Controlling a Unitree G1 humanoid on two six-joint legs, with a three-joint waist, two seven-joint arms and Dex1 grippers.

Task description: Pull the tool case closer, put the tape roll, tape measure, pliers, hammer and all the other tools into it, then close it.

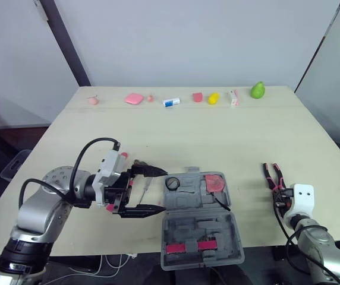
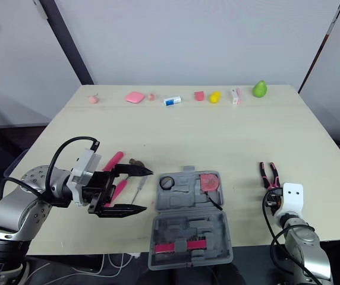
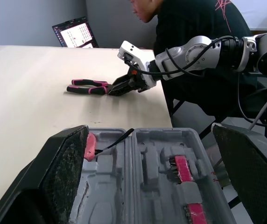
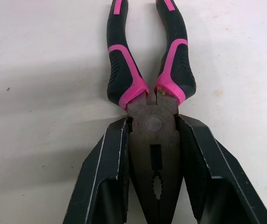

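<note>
R gripper (image 4: 153, 126) is clamped on the pliers (image 4: 126, 79): my fingers (image 4: 105, 172) press both flanks of the head just below the pivot, handles pointing away from me. The pliers lie flat on the table (image 1: 188, 136), well to the right of the tool case (image 1: 220, 228), near the front edge.

The case lies open, pulled close to me. The tape roll (image 1: 172, 183) and tape measure (image 1: 214, 183) sit in the far half; a pink-banded bit set is in the near half.

L gripper (image 1: 157, 190) is wide open, holding nothing, and hovers just beside the case's left side. The hammer (image 2: 113, 160) lies on the table behind it, w/ a thin tool next to it, prob. a screwdriver, though it's too slim to be sure.

Step in hand, as I judge it: the pliers pick. Next move: lift straight up, carry left over the case, and lower them into a slot long enough for them w/o knocking the tape measure. The heavy handles could swing the tool in my grip. After that come the hammer etc., then the lid.
</note>
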